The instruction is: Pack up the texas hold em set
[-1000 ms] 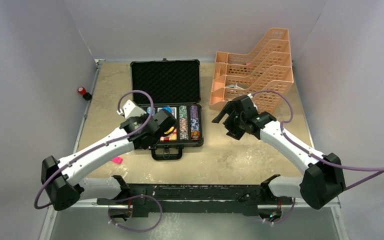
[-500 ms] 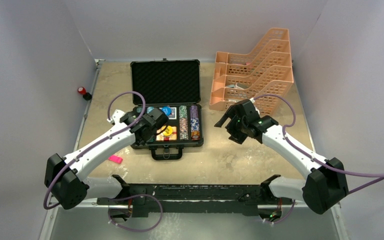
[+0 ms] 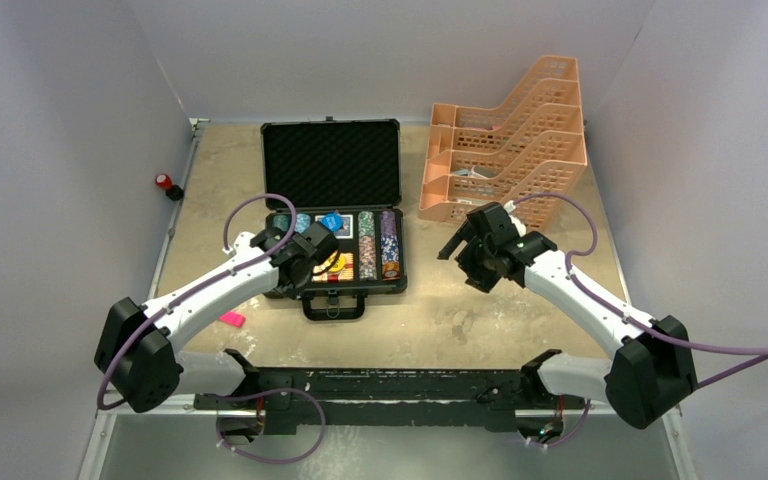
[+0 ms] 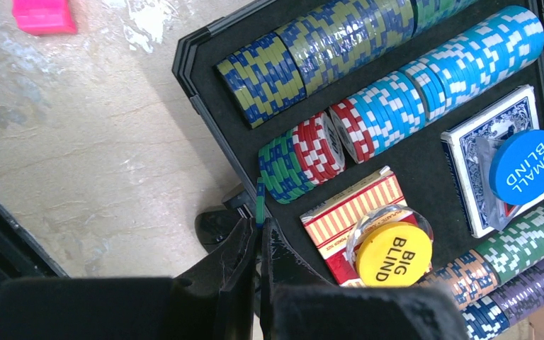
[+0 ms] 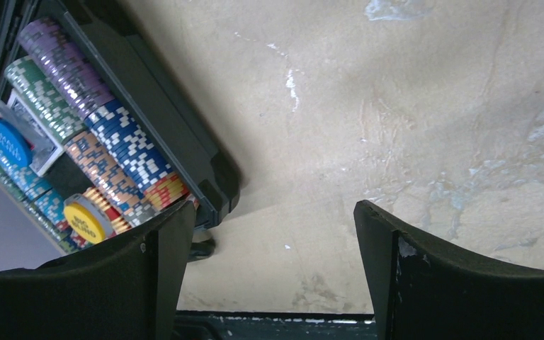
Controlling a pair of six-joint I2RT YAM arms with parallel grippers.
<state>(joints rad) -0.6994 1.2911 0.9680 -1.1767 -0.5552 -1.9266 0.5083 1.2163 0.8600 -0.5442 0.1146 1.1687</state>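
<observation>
The black briefcase lies open, its foam lid flat behind the tray. Rows of poker chips fill the tray beside a red card deck under a yellow BIG BLIND button, and a blue deck under a blue SMALL BLIND button. Over the tray's front-left corner, my left gripper is shut on a green chip held edge-on next to the green and red stack. To the right of the case, my right gripper hangs open over bare table, with the case corner by its left finger.
A peach lattice tray rack stands at the back right, just behind the right gripper. A flat pink marker lies on the table left of the case handle. A red button sits at the left table edge.
My left gripper swung towards the case's front-left corner and dropped lower, still pinching the green chip. The right gripper drifted slightly right and nearer, its jaws a little narrower.
</observation>
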